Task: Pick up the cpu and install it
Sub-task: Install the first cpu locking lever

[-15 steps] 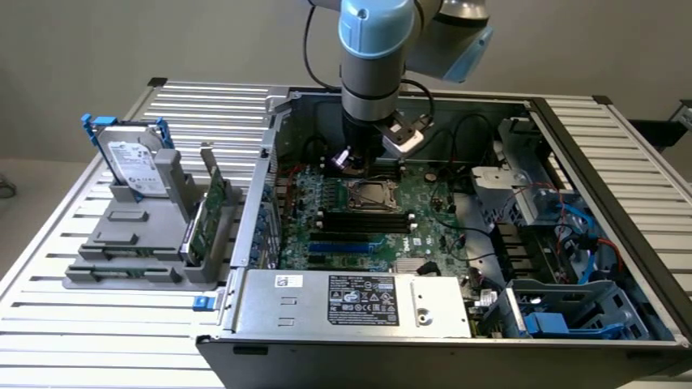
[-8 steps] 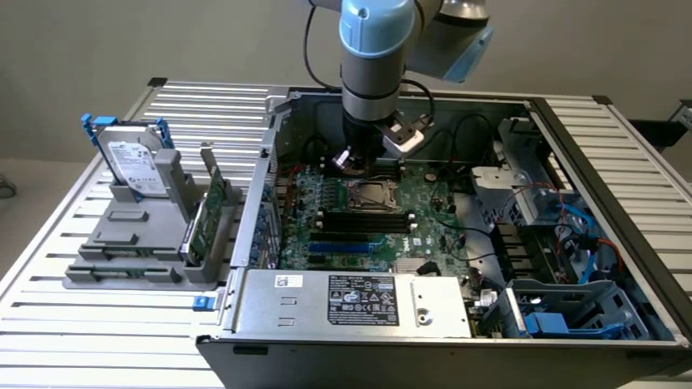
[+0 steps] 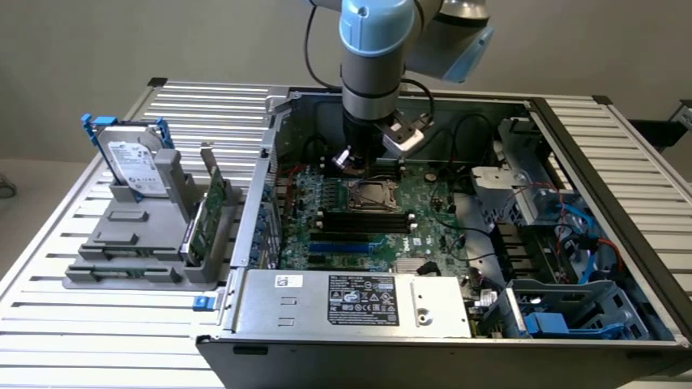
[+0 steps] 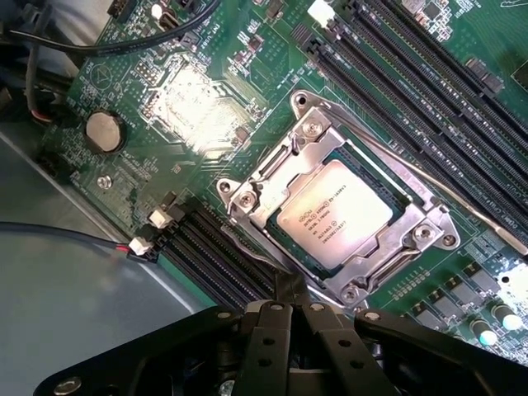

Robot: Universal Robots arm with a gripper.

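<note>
1. A slatted table (image 3: 65, 267) carries a grey rack (image 3: 119, 243) at the exterior view's left. The rack holds a drive (image 3: 135, 166) with a blue bracket, standing upright, and a green card (image 3: 206, 215) on edge just beside it.
2. An open case (image 3: 605, 162) sits to the right of the rack. A green board (image 3: 433, 235) lies flat inside it. A labelled metal box (image 3: 357, 304) occupies the near side of the case.
3. The arm (image 3: 377, 49) hangs from above into the case, over the far half of the board.
4. The gripper (image 4: 290, 285) has its fingers pressed together and holds nothing. The tips are at the edge of the socket frame (image 4: 247, 198). Whether they touch it cannot be told. They are clear of the cpu.
5. The cpu (image 4: 334, 216) lies flat in the socket, silver top up with its printing visible, and the metal frame surrounds it.
6. Black slots (image 4: 412, 91) run along both sides of the socket. A coin cell (image 4: 105, 130) sits on the board, well apart from the socket.
7. Metal bays (image 3: 562, 308) with blue parts fill the case at the exterior view's right.
</note>
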